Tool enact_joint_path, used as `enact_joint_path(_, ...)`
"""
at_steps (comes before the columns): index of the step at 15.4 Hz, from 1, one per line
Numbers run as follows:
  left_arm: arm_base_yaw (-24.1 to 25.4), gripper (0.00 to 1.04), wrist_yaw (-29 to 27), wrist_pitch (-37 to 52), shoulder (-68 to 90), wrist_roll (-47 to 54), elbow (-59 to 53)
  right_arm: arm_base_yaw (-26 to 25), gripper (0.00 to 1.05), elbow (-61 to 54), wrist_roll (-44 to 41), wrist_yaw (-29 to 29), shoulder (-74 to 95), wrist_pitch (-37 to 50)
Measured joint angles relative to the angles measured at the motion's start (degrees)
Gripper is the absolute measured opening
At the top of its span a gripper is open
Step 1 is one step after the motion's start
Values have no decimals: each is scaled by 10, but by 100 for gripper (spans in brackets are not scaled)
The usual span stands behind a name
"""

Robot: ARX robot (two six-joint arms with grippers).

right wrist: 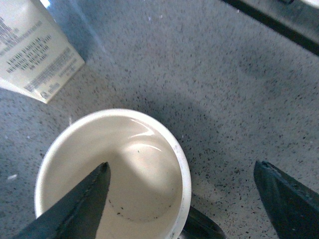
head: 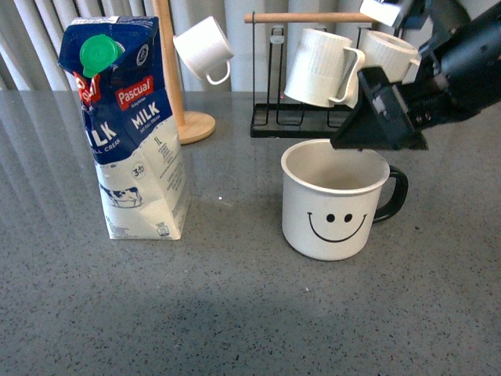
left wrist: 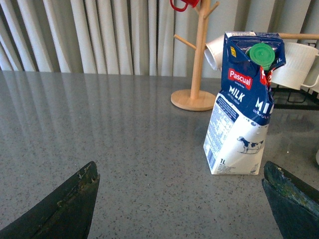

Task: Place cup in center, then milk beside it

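Grey speckled stone-look table [head: 235,329], carrying both task objects upright and well apart. Tall blue-and-white "Pascual" milk carton [head: 135,133], round green cap [head: 100,53] uppermost, stands on the robot's left side of the table, its long axis vertical and a broad printed face turned toward the front camera. Wide white enamel-style mug with black smiley face [head: 335,200] stands a little right of the front view's middle, mouth up and empty, its black handle [head: 395,196] pointing away from the carton. Behind them are a pale wooden mug tree [head: 168,63] and a black wire rack [head: 293,129] hung with ribbed white mugs [head: 317,66]; none of these belongs to the task. Right gripper [right wrist: 182,165] hangs directly over the mug, jaws spread wide and holding nothing: one dark finger [right wrist: 79,209] lies above the mug's interior and the other outside the wall on the handle side, so that the rim runs between them. Left gripper [left wrist: 179,167], seen only in its own wrist view, is likewise wide and empty, low over the table, with the carton ahead of it and nearer one finger than the other. Judgement: if the mug's spot counts as centre, the coming move concerns the carton, and the left arm is the nearer; it would need to advance straight at the carton, close across its body, and carry it rightward to a place just beside the mug.
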Motion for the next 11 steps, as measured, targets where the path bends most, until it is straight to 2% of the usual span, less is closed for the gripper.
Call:
enact_joint_path(1,0,98,0,0,0,0,0,-5,96,0,4,-6,-16,9)
enact_joint_path(2,0,98,0,0,0,0,0,-16,98,-3,14,-16,-46,30)
enact_joint_path(6,0,98,0,0,0,0,0,-49,98,-113,81,-20,-177,153)
enact_joint_path(8,0,98,0,0,0,0,0,-73,98,-211,142,-13,-274,251)
enact_joint_path(11,0,98,0,0,0,0,0,-153,98,-383,249,-34,-473,397)
